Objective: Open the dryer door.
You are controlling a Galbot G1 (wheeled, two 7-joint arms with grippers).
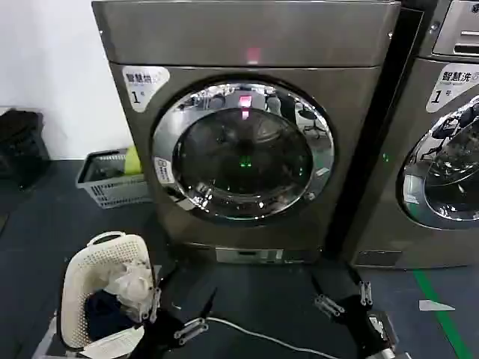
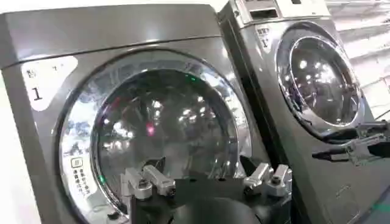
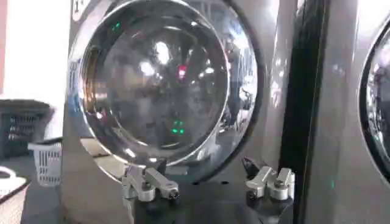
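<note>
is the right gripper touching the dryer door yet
Apart. In the head view the right gripper hangs low over the dark floor, with open floor between its spread fingers and the closed dryer door above. The left gripper is low too.

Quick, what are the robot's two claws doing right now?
Left gripper: open, empty, low before the dryer door.
Right gripper: open, empty, low too.

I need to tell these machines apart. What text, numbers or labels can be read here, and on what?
"智慧烘" above "1": corner label on the dryer in front.
"智慧洗" above "1": label on the neighbouring machine.
Sticker on the dryer door rim: too small to read.
</note>
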